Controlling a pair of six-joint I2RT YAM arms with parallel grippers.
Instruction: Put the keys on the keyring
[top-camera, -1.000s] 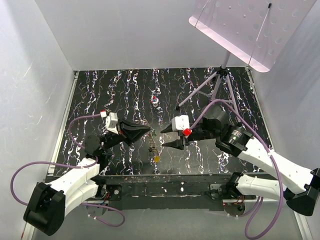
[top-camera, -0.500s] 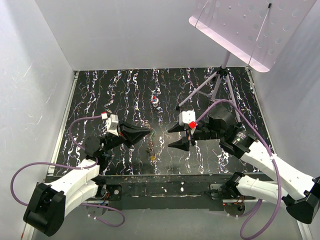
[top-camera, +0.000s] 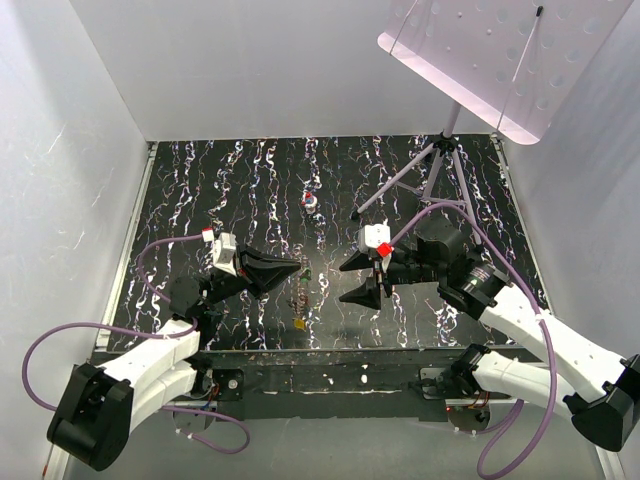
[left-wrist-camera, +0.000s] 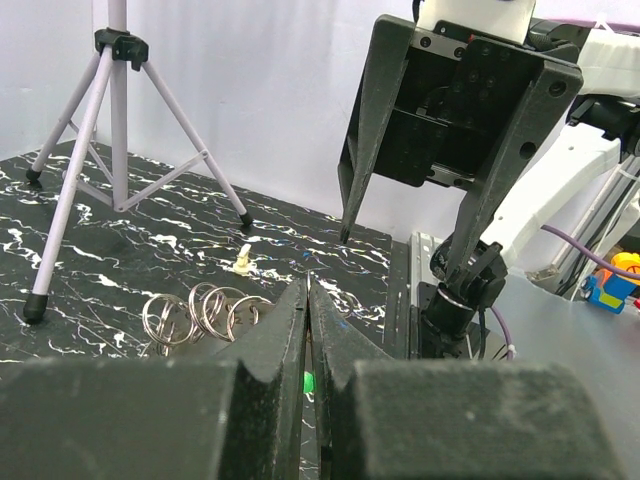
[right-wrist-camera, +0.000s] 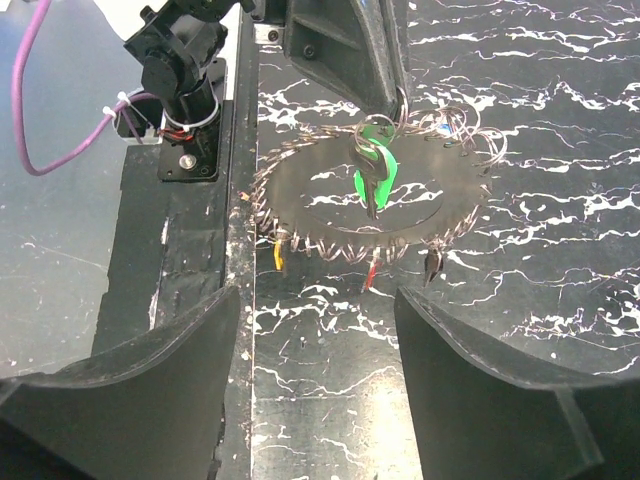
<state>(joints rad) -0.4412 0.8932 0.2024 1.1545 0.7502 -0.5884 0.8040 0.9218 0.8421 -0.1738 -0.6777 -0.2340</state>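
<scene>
Overhead camera from behind; opposing close wrist cameras, the keyring (right-wrist-camera: 300, 200) in both.

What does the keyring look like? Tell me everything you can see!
The keyring is a flat, round ring of grey metal. Lots of small wire loops stick out around its rim like teeth. A green key hangs over its middle, and a yellow key and a red key dangle from its near rim. The shut left tool pinches its far rim. It sits tilted over the black marbled table, near the front edge.
</scene>
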